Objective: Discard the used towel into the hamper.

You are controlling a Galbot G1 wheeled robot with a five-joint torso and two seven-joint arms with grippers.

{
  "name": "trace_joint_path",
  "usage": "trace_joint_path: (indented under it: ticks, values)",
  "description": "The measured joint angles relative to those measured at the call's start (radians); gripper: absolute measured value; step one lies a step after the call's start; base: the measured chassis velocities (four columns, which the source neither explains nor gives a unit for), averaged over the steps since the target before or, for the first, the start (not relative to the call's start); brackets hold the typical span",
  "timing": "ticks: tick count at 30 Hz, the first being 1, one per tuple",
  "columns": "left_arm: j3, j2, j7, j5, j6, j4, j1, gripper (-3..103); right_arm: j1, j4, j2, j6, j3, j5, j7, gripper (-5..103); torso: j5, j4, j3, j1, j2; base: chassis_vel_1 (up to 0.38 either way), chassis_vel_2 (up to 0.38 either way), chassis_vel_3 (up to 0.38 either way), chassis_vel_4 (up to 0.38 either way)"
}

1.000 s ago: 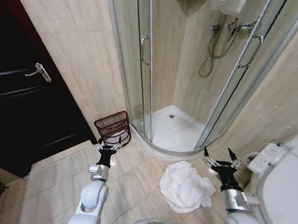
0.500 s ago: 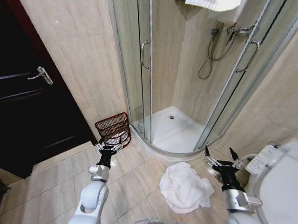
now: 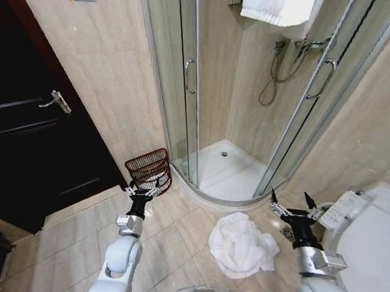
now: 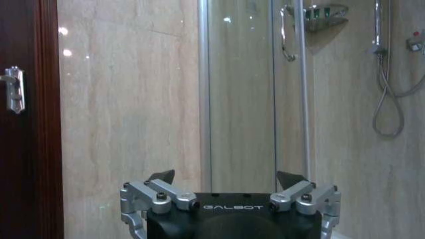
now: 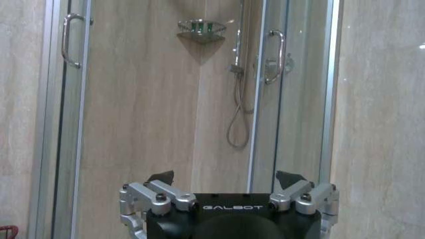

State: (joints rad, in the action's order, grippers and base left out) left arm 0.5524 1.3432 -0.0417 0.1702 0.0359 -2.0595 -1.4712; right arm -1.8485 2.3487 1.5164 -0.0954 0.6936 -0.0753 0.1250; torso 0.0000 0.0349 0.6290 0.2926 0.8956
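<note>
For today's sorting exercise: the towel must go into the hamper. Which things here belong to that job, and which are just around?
Belong to the job:
towel, crumpled on the floor
hamper, by the wall
left pincer, open
right pincer, open

Just around:
shower cabin
hanging towel
door
toilet

Glass shower stall (image 3: 226, 118); dark door (image 3: 30, 128)

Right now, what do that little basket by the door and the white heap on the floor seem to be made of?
The hamper looks like thin wire or possibly wicker, dark reddish-brown: slender upright bars and rings you can see through. The towel looks like soft white cloth, probably terry, lying crumpled in loose folds on glossy beige tile beside the shower.
</note>
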Motion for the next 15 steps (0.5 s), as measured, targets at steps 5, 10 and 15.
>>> trace_joint_path:
  ticks: [5, 10, 15]
  values:
    - [0.002, -0.001, 0.000, -0.005, -0.002, 0.000, 0.000, 100, 0.000, 0.002, 0.000, 0.000, 0.000, 0.000, 0.004, 100, 0.0001, 0.0000, 0.010, 0.007, 0.017, 0.000, 0.000, 0.000, 0.000]
    - [0.000, 0.000, -0.001, -0.011, -0.003, 0.000, -0.001, 100, -0.004, 0.004, -0.001, -0.003, 0.000, -0.003, 0.009, 100, 0.0000, 0.0000, 0.023, 0.019, 0.042, 0.000, 0.000, 0.000, 0.000]
    - [-0.002, 0.001, -0.002, -0.015, -0.004, -0.001, -0.001, 100, -0.006, 0.004, -0.003, -0.005, 0.003, -0.007, 0.012, 100, 0.0001, 0.0000, 0.035, 0.030, 0.065, 0.000, 0.000, 0.000, 0.000]
